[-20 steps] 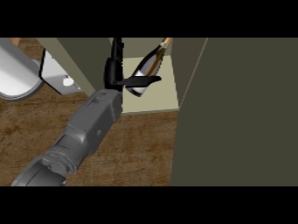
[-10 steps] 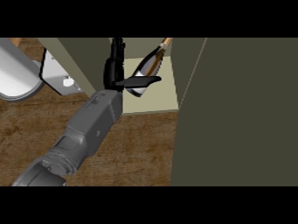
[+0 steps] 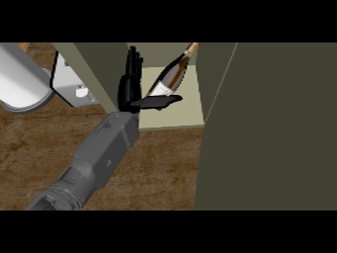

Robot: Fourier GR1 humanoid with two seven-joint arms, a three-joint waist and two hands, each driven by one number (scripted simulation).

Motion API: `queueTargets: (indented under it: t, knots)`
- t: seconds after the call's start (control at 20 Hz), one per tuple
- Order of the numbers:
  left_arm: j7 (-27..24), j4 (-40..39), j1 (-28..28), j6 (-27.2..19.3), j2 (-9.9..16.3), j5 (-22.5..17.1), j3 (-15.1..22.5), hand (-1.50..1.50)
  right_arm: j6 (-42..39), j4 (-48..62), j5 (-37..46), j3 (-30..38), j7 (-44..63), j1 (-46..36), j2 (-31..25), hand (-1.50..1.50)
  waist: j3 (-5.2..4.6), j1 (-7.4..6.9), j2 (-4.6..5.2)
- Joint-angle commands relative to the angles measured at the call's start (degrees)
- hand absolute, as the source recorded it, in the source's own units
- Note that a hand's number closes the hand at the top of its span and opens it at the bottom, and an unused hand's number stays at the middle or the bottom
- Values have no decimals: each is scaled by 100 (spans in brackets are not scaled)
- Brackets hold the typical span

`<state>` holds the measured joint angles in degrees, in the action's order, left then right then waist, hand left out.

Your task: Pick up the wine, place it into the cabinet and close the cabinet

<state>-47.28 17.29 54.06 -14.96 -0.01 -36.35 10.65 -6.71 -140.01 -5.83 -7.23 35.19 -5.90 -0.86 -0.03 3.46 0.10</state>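
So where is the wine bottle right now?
In the head view the wine bottle stands tilted inside the open cabinet, upper middle of the view, just right of the hand, whose thumb reaches across in front of its lower end.

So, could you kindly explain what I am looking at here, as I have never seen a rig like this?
This is a single view from the robot's head, looking steeply down at a wooden kitchen counter. The grey forearm rising from the lower edge ends in a black hand, which reaches into an olive-green cabinet. Which of its two hands this is I cannot tell; no other hand shows. Its fingers are straight, its thumb sticks out to the side, and it holds nothing. Beside it a wine bottle with a white label leans tilted inside the cabinet, over the pale shelf. The big dark panel on the right is the open cabinet door. A large white cylinder lies at the left.
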Motion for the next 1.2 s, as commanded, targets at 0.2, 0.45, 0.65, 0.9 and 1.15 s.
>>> queueTargets:
  t: [0.2, 0.45, 0.65, 0.9, 1.15]
  knots:
    - [431, 2137, -1413, -1213, 1, -739, 1689, -150, 349, -427, 536, -590, 129, 342, 82, -150, 3, -271, -67]
    - [411, 3557, -2144, -2356, 1, -842, 2797, -150, 92, -627, 50, -27, 236, 419, -101, -150, 4, -266, -38]
    - [432, 4452, -2831, -2514, 1, -482, 3044, -150, 187, -437, 57, 165, 310, 48, -131, -150, 3, -337, -29]
    - [769, 5452, -3433, -2645, 22, 147, 3005, -150, 111, -753, -131, 250, 229, 384, -170, -150, 5, -346, -29]
    - [1428, 7106, -4325, -3441, 601, 573, 3538, -150, 94, -534, -234, 370, 277, 169, -223, -150, 6, -389, -37]
